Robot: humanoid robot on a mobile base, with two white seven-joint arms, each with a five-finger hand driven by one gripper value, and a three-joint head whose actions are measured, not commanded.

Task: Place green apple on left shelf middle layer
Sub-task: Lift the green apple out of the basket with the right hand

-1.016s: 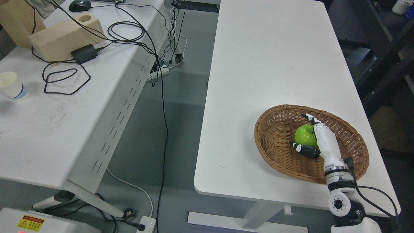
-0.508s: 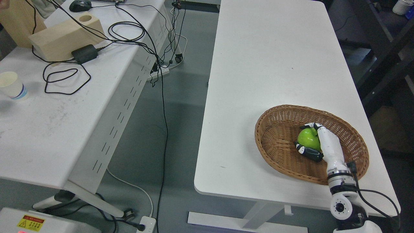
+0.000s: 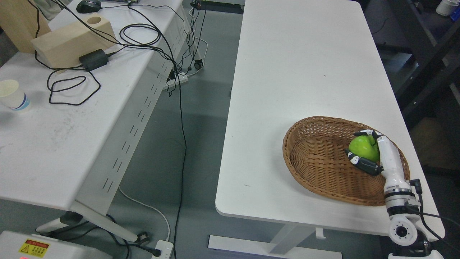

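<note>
A green apple is held over the right side of a wicker basket on the near right of the white table. My right hand comes in from the lower right and is shut on the apple, fingers curled over its top and thumb under its near side. The apple appears lifted off the basket floor. My left arm is out of view. No shelf with layers is plainly visible; only dark frame bars show at the right edge.
A second white desk stands to the left, carrying a wooden block, a black power adapter, tangled cables, a paper cup and a mouse. Between the two tables runs a grey floor aisle with hanging cables and a power strip.
My right hand closed its fingers around the apple, then moved right and slightly back with it, carrying it from the basket's middle toward its right rim.
</note>
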